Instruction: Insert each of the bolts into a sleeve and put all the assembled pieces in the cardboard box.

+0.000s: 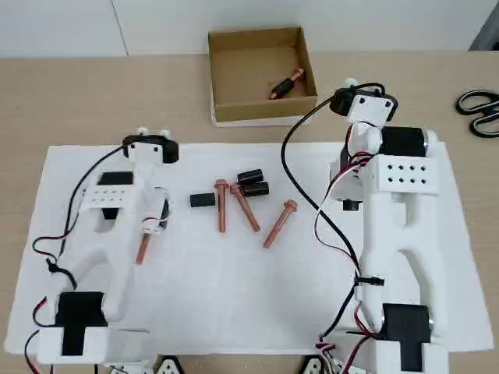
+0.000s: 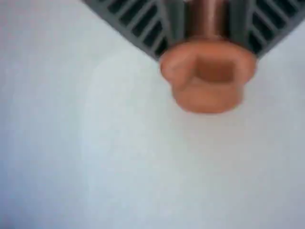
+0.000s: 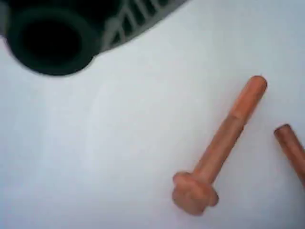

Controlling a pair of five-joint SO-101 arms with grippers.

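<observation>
In the high view we see the cardboard box [image 1: 261, 43] at the upper centre of the frame. It holds one assembled piece [image 1: 286, 84], which lies on a diagonal from lower left to upper right near the box's right wall.

Below the box a white sheet [image 1: 234, 296] covers the surface [image 1: 78, 93], and three loose bolts lie near its centre. The leftmost bolt [image 1: 221, 206] runs straight up and down the frame, head at the top. The middle bolt [image 1: 245, 207] slants with its head at the upper left. The rightmost bolt [image 1: 279, 224] slants the other way, head at the upper right. Three loose sleeves [image 1: 203, 200] [image 1: 249, 176] [image 1: 255, 188] lie around the bolt heads, the last two touching.

At the left of the frame the left end effector [image 1: 150, 224] is clamped on a held bolt [image 1: 143, 249]. Its long axis is nearly vertical in the frame, and it sits well to the left of the loose parts. The right end effector [image 1: 350, 201] hangs at the right, beside the rightmost bolt. Scissors [image 1: 479, 109] lie at the far right edge.

In the left wrist view, ribbed fingers [image 2: 133, 19] pinch the held bolt's shank, and its flanged head points away from them over the sheet.

In the right wrist view, the right end effector grips a held sleeve [image 3: 50, 40] in the upper left of the frame, its open bore facing the camera. The rightmost bolt lies diagonally below, with the middle bolt's tip showing at the right edge.
</observation>
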